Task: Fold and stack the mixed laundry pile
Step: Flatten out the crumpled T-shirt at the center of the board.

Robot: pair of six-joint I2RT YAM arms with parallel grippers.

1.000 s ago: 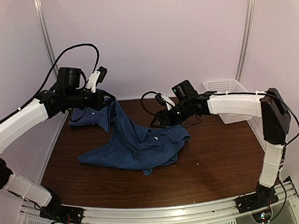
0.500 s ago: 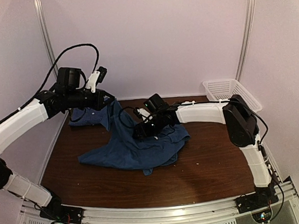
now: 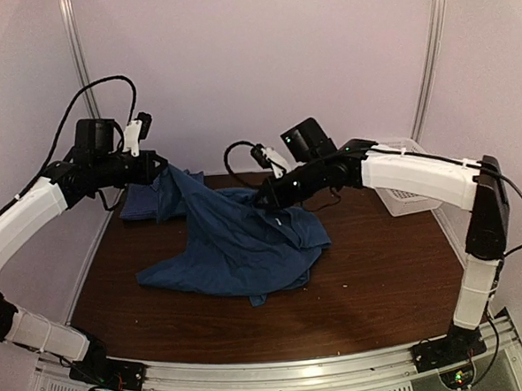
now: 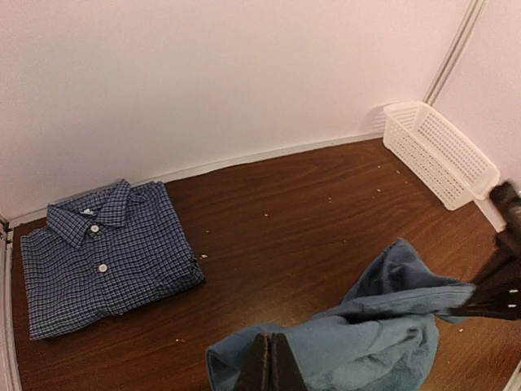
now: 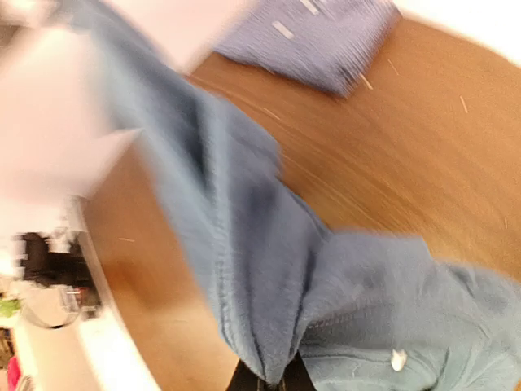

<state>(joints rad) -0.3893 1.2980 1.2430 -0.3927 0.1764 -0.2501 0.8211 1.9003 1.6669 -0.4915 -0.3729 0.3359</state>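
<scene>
Well clear of the basket (image 4: pixel 444 163), left hand (image 4: pixel 269 349) and right hand (image 5: pixel 273 376) each clamp the t-shirt (image 3: pixel 237 246).

T-shirt (image 3: pixel 237 241) hangs stretched between left gripper (image 3: pixel 158 172) and right gripper (image 3: pixel 263 198), blocking the centre-left of the table (image 3: pixel 381 277). Folded shirt (image 4: pixel 98 257) fills back-left corner, basket (image 4: pixel 444 159) back-right. Front strip, right side and back-wall gap between shirt and basket passable.

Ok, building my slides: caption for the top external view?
Left gripper and right gripper each pinch the teal t-shirt, partly lifted; the checked shirt lies folded behind.
</scene>
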